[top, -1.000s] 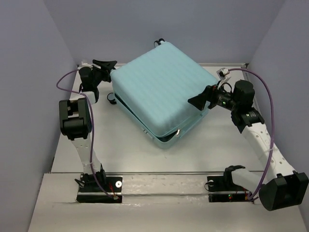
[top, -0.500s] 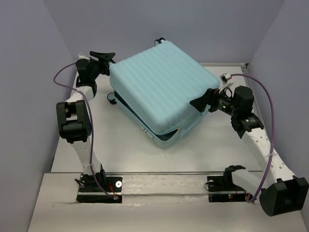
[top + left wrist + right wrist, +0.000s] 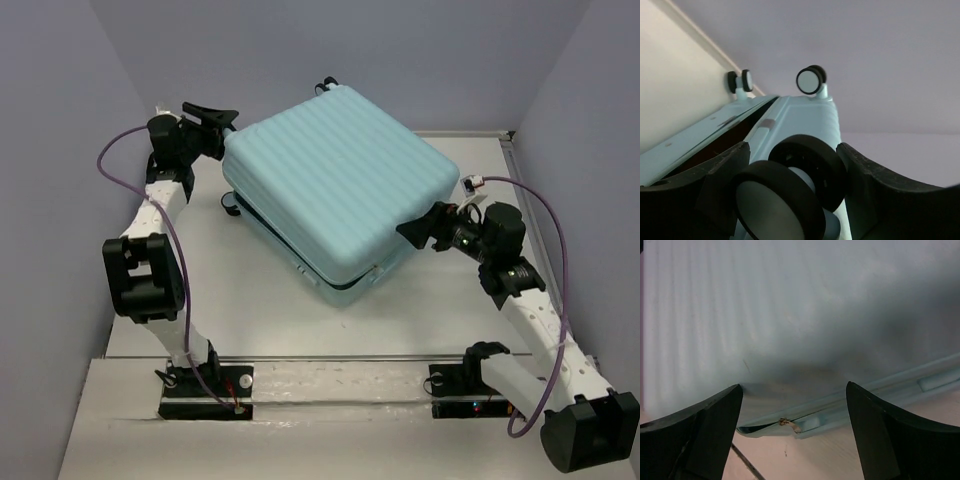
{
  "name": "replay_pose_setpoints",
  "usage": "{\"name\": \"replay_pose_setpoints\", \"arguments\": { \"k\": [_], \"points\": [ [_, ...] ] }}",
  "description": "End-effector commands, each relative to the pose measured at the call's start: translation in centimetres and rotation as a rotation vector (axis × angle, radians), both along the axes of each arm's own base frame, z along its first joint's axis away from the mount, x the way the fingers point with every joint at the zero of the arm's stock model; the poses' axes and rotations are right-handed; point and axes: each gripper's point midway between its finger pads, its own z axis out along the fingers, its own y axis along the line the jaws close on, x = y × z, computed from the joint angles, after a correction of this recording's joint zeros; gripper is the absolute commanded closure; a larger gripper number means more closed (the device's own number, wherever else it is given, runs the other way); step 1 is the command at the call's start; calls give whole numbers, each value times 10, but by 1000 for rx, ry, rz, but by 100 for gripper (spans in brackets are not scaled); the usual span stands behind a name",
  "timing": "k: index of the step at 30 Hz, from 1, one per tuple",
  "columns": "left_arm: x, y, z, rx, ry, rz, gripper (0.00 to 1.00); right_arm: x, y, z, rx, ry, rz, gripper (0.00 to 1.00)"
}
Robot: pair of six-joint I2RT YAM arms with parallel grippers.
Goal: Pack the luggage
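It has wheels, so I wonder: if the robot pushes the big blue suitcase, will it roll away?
Probably not. The suitcase lies flat on the table, with its wheels sticking out sideways, so it would likely slide. Its ribbed shell looks stiff and shouldn't bend. The lid sits slightly open, so it might wobble.

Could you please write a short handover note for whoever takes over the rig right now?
Left gripper: at the far-left corner of the luggage, with one spinner wheel held between its fingers.
Right gripper: open, at the right edge of the lid, holding nothing.
Luggage: flat on the table, lid lowered but ajar; a dark gap shows at the near corner and along the wheel side.
Done: lid down. Contents hidden.
Left: press the lid flush and close it.
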Motion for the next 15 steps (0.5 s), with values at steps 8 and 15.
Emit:
{"name": "replay_pose_setpoints", "arguments": {
  "k": [8, 15],
  "points": [
    [-62, -7, -7, 45, -114, -77, 94, -15, -19, -30, -71, 66, -93, 54],
    [-54, 3, -33, 63, -68, -48, 94, -43, 1, -35, -76, 93, 82, 93]
  ]
}}
